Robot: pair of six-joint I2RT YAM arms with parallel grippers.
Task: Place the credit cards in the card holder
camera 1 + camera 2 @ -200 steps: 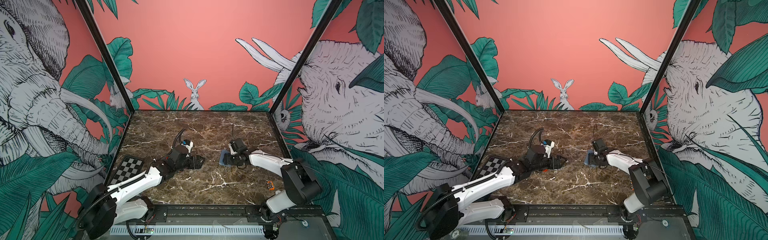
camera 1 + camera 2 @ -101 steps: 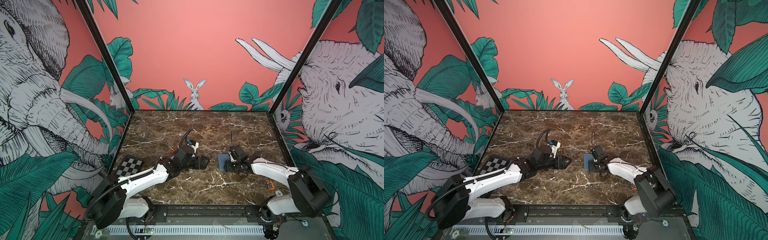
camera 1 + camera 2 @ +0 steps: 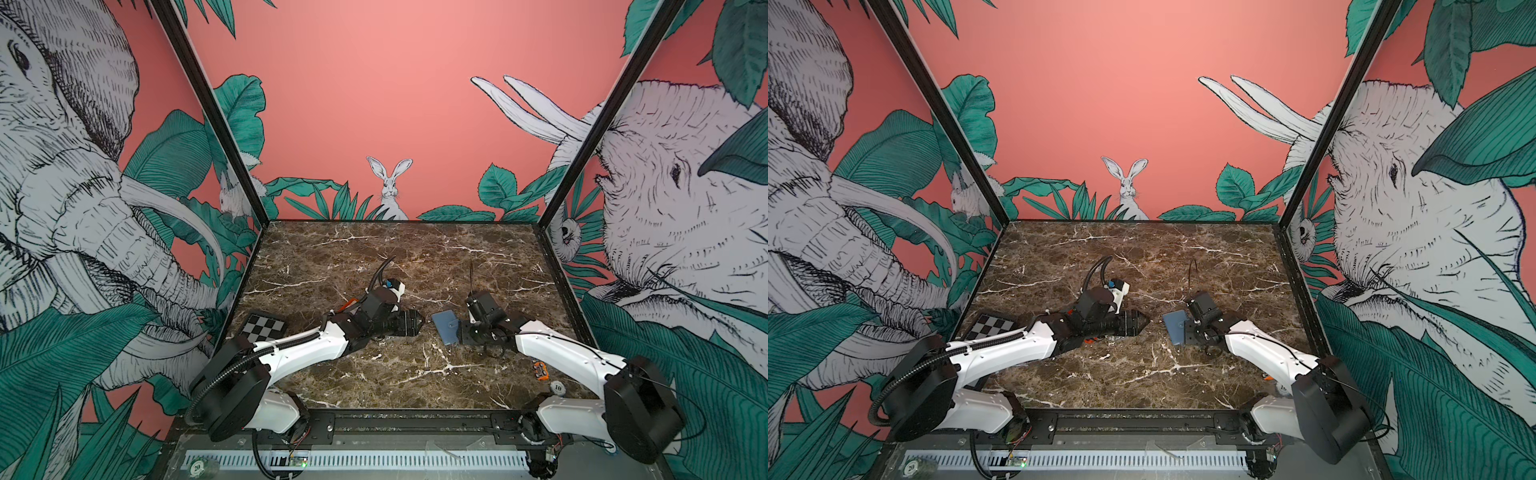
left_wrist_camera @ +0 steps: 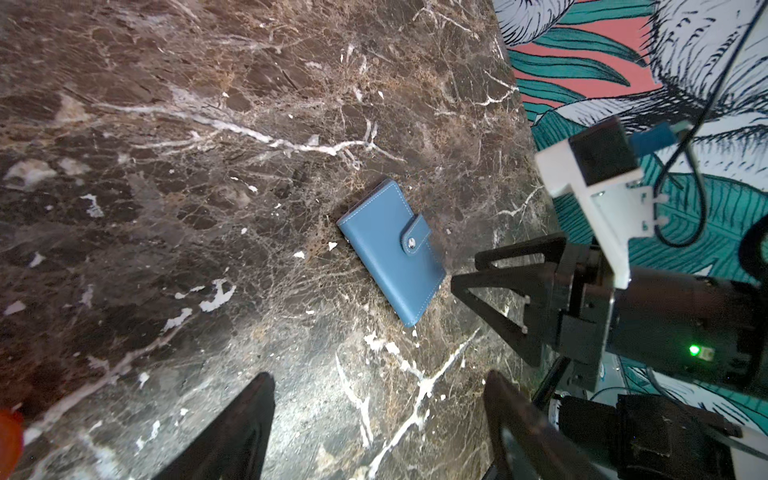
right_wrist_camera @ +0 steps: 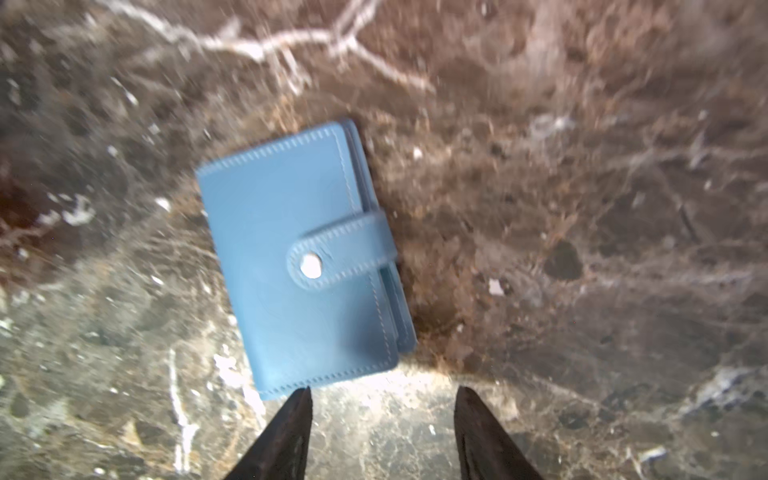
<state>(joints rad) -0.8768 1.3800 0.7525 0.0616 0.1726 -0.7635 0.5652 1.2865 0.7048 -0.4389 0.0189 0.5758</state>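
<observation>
The card holder [image 3: 444, 327] [image 3: 1174, 326] is a slate-blue wallet lying snapped shut on the marble, seen farther off in the left wrist view [image 4: 390, 253] and close but blurred in the right wrist view [image 5: 299, 257]. My right gripper [image 3: 460, 332] [image 5: 385, 390] is open just right of it, one fingertip at the wallet's near corner and nothing between the jaws. My left gripper [image 3: 420, 320] [image 4: 379, 376] is open a short way left of the wallet, above bare marble. The credit cards are not recognisable; a red-orange bit [image 3: 1090, 340] peeks from under the left arm.
A checkerboard panel [image 3: 264, 326] lies at the left edge of the marble table [image 3: 395, 257]. A small orange object [image 3: 540, 370] and a white round token [image 3: 557, 387] sit at the front right by the right arm. Printed walls close in three sides.
The left gripper has reached further right toward the card holder. The right gripper has shifted toward the front beside the wallet. Both pairs of jaws have narrowed somewhat.
</observation>
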